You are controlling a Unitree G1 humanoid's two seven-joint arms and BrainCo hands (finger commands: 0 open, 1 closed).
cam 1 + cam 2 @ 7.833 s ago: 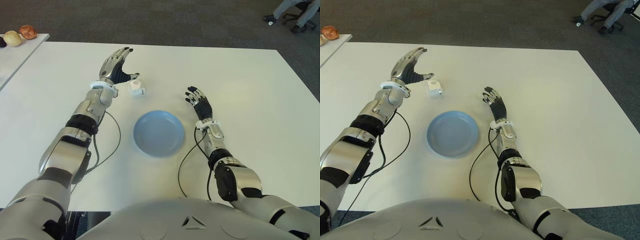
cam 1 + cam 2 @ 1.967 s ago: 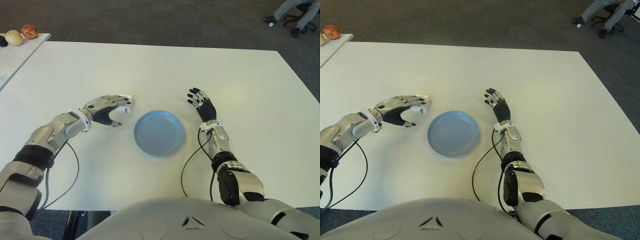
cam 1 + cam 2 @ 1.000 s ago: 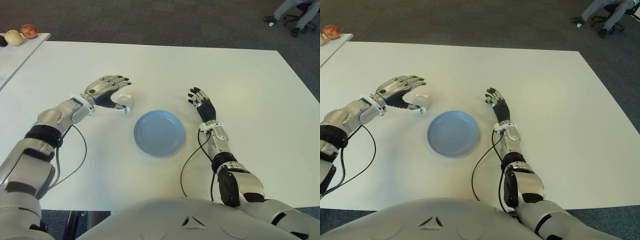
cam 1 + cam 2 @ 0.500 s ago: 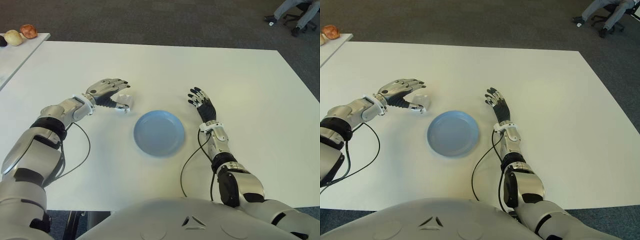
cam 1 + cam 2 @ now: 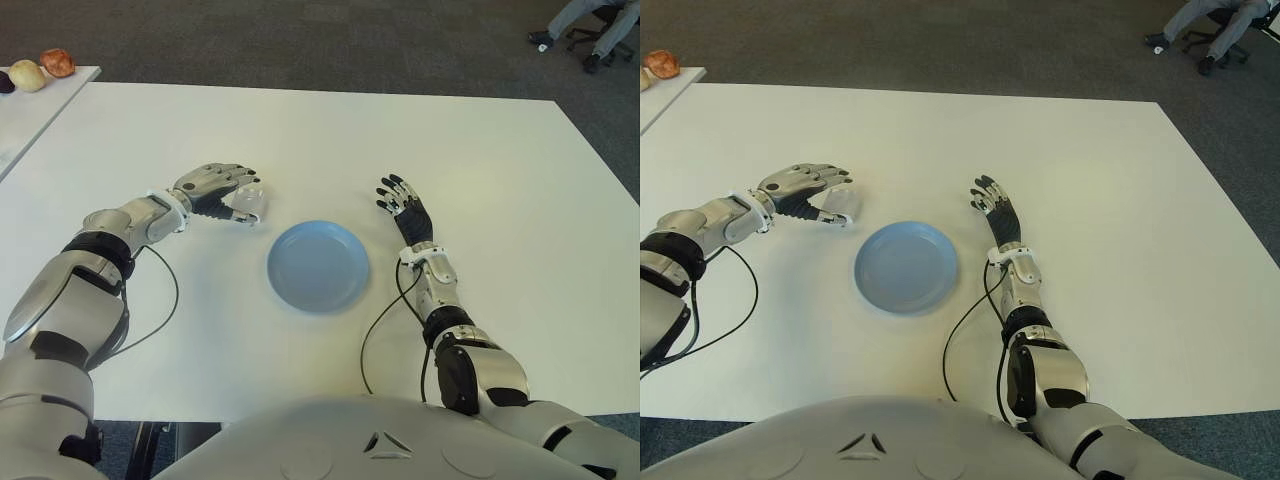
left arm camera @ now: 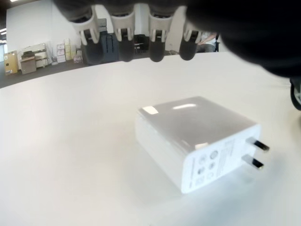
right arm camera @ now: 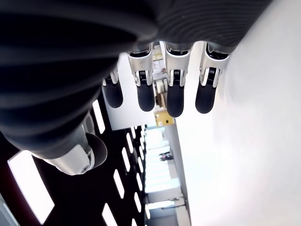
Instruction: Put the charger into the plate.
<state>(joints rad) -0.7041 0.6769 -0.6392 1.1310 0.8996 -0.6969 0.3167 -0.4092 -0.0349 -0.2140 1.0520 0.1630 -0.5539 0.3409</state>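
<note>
The left robot hand (image 5: 213,186) is hovering in the left-centre of the left eye view, with its fingers (image 6: 123,40) arched over the charger (image 5: 247,204) but not closed on it. In the left wrist view the fingertips are hanging above the white block with clear space under them, so this robot hand is holding nothing. The charger is lying flat on the white surface (image 5: 480,160), its two prongs (image 6: 253,153) pointing away from the fingers. It is just beside the upper left rim of the blue plate (image 5: 318,265), apart from it and not inside.

The right robot hand (image 5: 402,208) is showing at the right of the plate, near its upper right edge, with fingers spread and empty. It is idle.

In my judgement, several things could go wrong from here. The charger is a smooth, glossy block, so if the fingers are closing only on its top face, they could slip and push it along the surface instead of lifting it. A push toward the plate could knock it against the rim and tip or shift the plate. If the thumb is not coming under or against one side, the grip could be weak and the charger could fall during the short carry. The prongs could also catch a finger and turn the block in the hand.
</note>
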